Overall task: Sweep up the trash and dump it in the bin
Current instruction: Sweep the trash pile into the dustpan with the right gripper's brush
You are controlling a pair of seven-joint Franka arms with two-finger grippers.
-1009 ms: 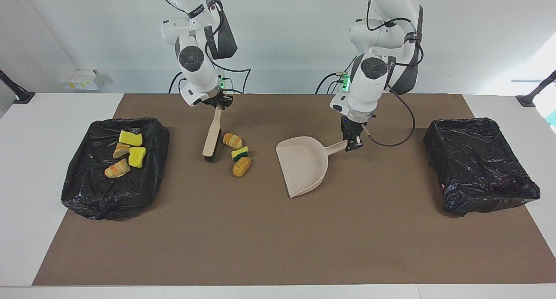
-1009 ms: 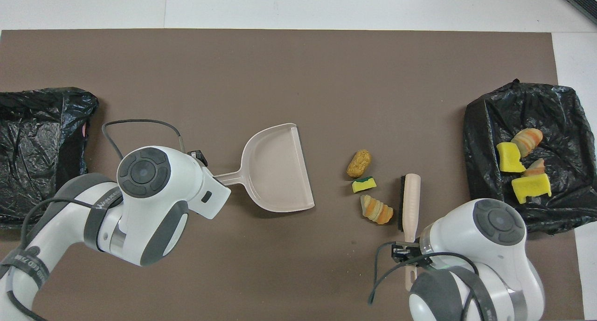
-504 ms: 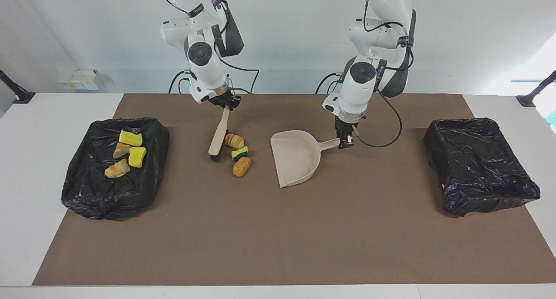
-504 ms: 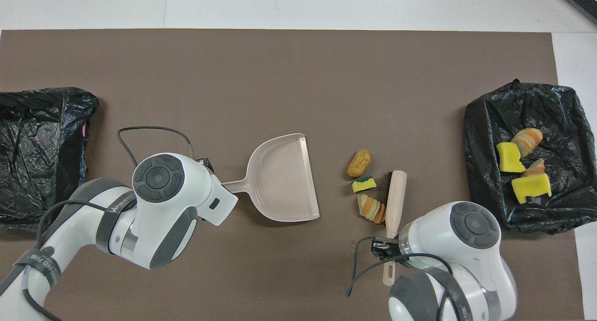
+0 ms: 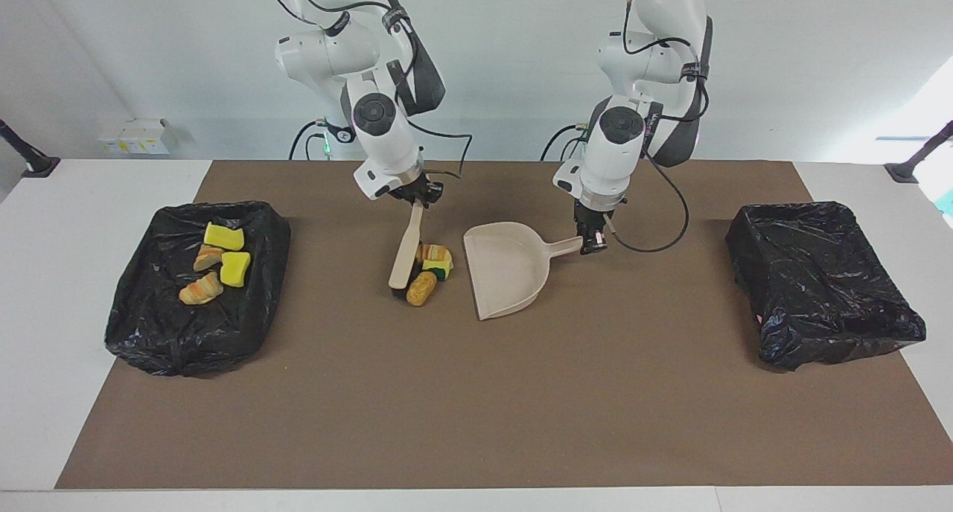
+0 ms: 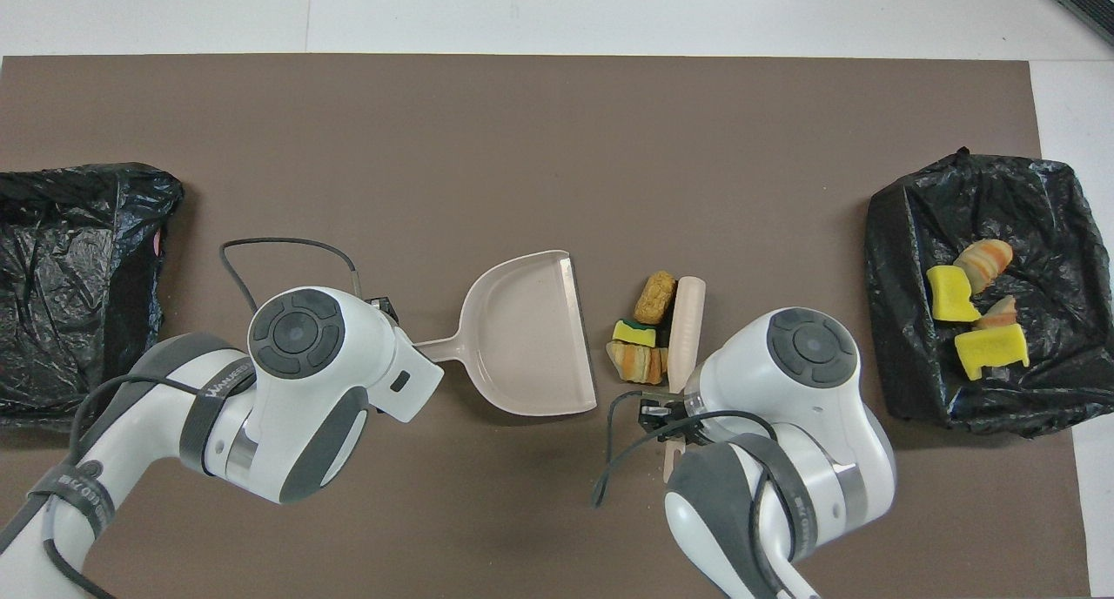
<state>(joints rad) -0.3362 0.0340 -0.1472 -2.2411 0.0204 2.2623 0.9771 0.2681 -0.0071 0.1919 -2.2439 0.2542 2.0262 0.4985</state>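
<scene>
A: What does the right gripper (image 5: 417, 201) hold?

B: Its jaws are clenched on the handle of the brush (image 5: 406, 255). The brush slants down to the brown mat (image 5: 476, 408), its head touching the mat beside the trash.

A: And the left gripper (image 5: 593, 242)?

B: Its jaws grasp the handle end of the dustpan (image 5: 508, 268). The pan lies on the mat near the middle of the tabletop (image 5: 45, 289), its open mouth turned toward the right arm's end.

A: Where is the loose trash?

B: Three pieces sit bunched between the brush head and the dustpan's mouth: a striped bread piece (image 6: 635, 361), a yellow sponge chunk (image 6: 634, 332) with a green side, and a tan bread piece (image 6: 654, 297). They lie just beside the brush, the tan piece touching its head, and close to the pan's lip without being in it.

A: Any trash elsewhere?

B: Yes. The black-lined bin (image 5: 195, 289) at the right arm's end holds two yellow sponge chunks (image 5: 234, 268) and two bread pieces (image 5: 200, 289). The other bin (image 5: 823, 281), at the left arm's end, shows only its black liner.

A: Where do the bins sit against the mat?

B: Each rests at one short edge of it, well apart from the dustpan and brush.
</scene>
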